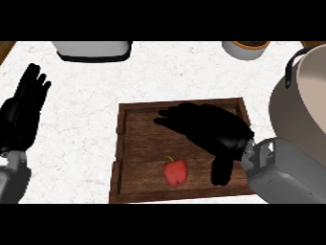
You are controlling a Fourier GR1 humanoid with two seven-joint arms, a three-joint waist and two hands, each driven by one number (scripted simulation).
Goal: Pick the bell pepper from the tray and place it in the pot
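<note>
A small red bell pepper (175, 171) with a green stem lies near the front of the wooden tray (134, 146). My right hand (208, 127) hovers over the tray's middle, fingers stretched toward the left and thumb hanging down to the right of the pepper, apart from it. It is open and holds nothing. The large grey pot (313, 110) with a beige inside stands at the right edge, partly cut off. My left hand (18, 115) rests open at the left, fingers up.
A white appliance (93, 50) stands at the back of the speckled white counter (73, 95). A small grey pot holding soil (245, 49) is at the back right. Wood shows at the far left corner.
</note>
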